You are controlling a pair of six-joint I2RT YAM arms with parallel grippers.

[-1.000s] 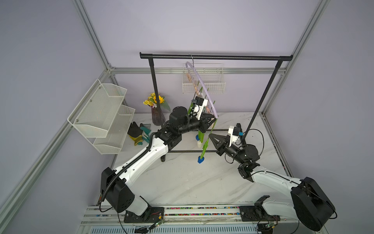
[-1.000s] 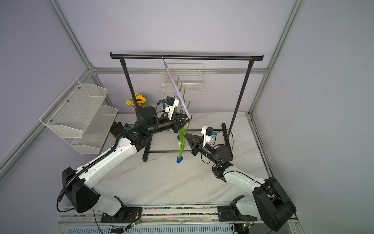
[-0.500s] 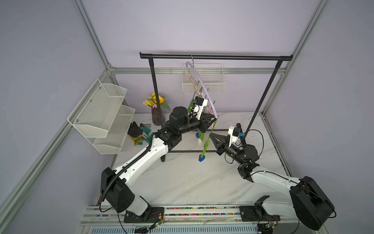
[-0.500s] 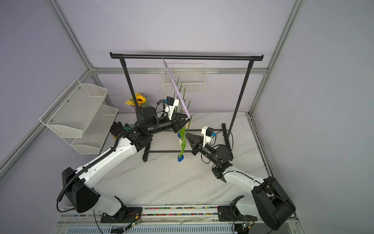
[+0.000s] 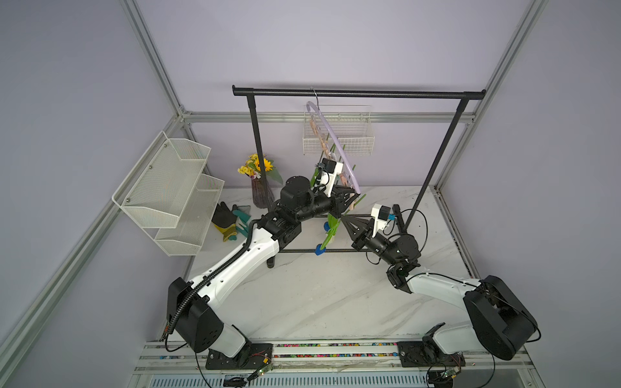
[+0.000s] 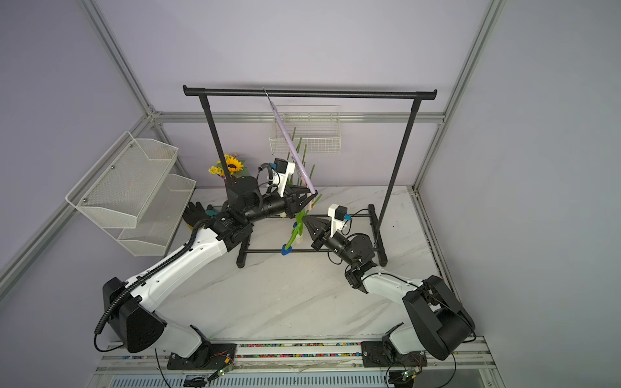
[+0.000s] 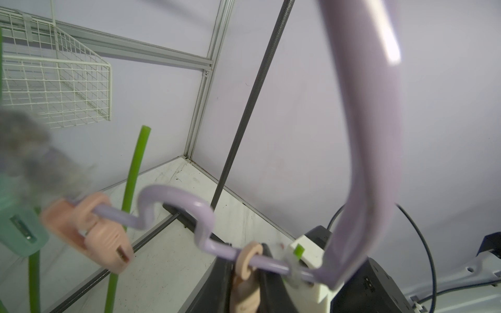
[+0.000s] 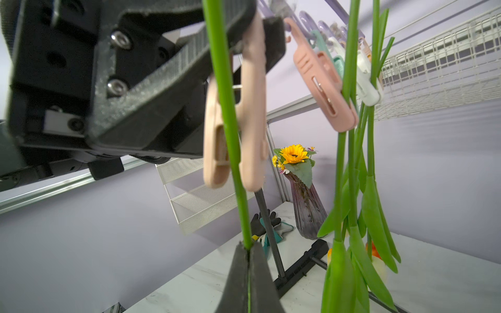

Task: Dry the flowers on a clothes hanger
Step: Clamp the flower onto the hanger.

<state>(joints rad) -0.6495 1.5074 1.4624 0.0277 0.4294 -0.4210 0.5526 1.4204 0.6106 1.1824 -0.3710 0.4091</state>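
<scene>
Enclosure: plain lilac walls (image 5: 336, 50) on 3 sides, alu. profile frame (image 5: 329, 117) along the corners and across the rear wall, white marble-pattern tabletop (image 5: 319, 295) as base; lighting even and diffuse. Furniture: black metal garment rack (image 5: 403, 93) standing at rear-centre of the tabletop, white wire basket (image 5: 359, 144) mounted on the rear wall behind it, 2-tier white mesh shelf (image 5: 161, 181) fixed to the L-hand wall in both top views. Misc.: purple ribbed vase w/ sunflowers (image 5: 260, 198) near the rear-L corner, gloves (image 5: 230, 220) lying just beside it.

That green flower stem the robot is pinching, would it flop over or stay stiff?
Probably fairly stiff: the stem runs nearly straight above the right gripper. Likely light, since small clips hold other flowers hanging.
</scene>
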